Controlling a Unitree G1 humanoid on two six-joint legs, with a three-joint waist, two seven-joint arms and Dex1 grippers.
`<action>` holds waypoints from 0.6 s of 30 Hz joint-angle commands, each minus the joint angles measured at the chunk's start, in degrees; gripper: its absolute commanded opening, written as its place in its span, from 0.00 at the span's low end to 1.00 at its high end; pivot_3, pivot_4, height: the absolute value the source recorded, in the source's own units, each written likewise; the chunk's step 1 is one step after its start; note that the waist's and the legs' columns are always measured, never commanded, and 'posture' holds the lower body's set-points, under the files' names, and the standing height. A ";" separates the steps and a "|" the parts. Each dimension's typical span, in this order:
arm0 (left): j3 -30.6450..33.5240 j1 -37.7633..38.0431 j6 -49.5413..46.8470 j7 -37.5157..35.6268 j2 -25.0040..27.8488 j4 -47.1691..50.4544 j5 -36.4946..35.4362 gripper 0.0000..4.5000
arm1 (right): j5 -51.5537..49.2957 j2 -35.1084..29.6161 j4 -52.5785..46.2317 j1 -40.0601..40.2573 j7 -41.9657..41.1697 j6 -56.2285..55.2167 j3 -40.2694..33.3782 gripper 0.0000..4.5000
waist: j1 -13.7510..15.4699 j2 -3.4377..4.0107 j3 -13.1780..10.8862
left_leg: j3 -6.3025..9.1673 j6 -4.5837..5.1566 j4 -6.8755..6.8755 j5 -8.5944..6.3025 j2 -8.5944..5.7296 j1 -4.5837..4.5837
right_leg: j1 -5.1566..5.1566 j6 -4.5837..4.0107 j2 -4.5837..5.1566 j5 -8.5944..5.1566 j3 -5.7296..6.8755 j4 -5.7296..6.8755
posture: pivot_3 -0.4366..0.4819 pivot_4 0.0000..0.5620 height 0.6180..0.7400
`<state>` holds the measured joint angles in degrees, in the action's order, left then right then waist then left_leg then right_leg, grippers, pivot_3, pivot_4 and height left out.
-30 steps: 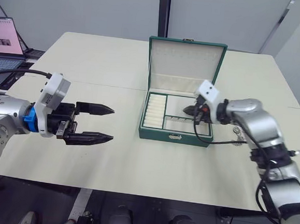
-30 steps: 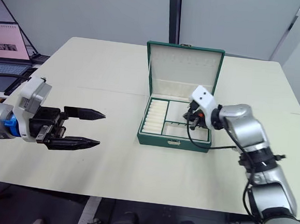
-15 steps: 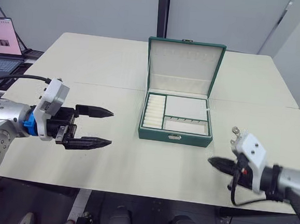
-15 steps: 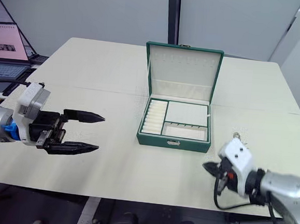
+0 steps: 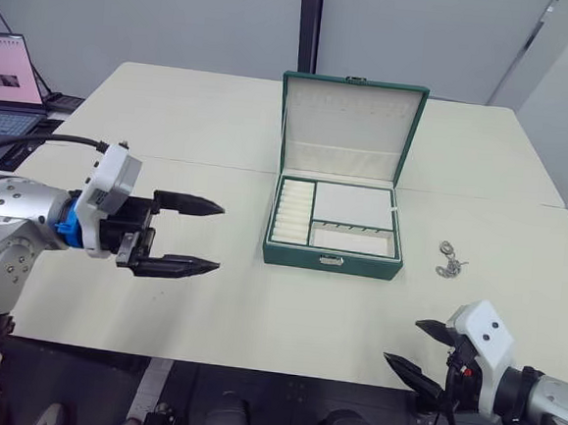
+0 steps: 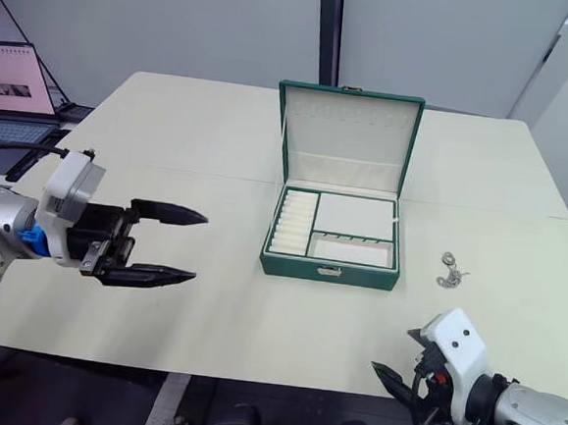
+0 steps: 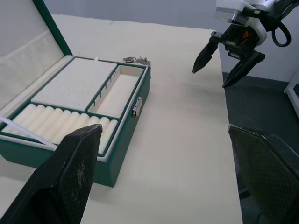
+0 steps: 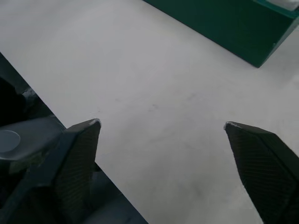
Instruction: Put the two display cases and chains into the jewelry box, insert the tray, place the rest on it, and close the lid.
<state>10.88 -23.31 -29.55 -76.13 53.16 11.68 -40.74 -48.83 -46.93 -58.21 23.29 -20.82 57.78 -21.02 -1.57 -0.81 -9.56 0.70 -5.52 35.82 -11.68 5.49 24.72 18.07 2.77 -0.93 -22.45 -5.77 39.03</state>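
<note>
chains — beyond right pincer, apart

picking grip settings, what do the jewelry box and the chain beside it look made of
Jewelry box: dark green, faintly sheened covering, perhaps leatherette over a stiff shell, with matte cream fabric-like lining and a small shiny metal clasp. Chain: silvery, glinting little rings, likely metal.

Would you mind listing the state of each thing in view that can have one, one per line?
Box: open, tray seated inside.
Lid: raised, standing upright.
Tray: in the box, its compartments empty.
Chain: loose on the table, right of the box.
Left tool: open, holding nothing, above the table.
Right tool: open, holding nothing, at the table's near edge.
Laptop: open, screen lit.
</note>
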 commanded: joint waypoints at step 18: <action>-8.77 -6.56 -11.47 15.29 -6.73 12.15 -0.40 1.00 | 8.47 1.47 15.63 -11.90 6.26 1.56 -4.05 1.00 | 0.00 -0.20 0.15 | 0.10 -0.01 0.12 0.01 -0.04 0.00 | -0.12 0.00 -0.02 0.00 0.01 0.02 | 0.48 0.27 1.00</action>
<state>1.94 -28.76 -41.50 -60.66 46.75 22.94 -40.43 -41.58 -45.28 -44.67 13.32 -15.39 59.51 -24.07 -1.58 -1.00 -9.41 0.80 -5.52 35.94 -11.67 5.45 24.72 17.95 2.77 -0.94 -22.45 -5.75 39.05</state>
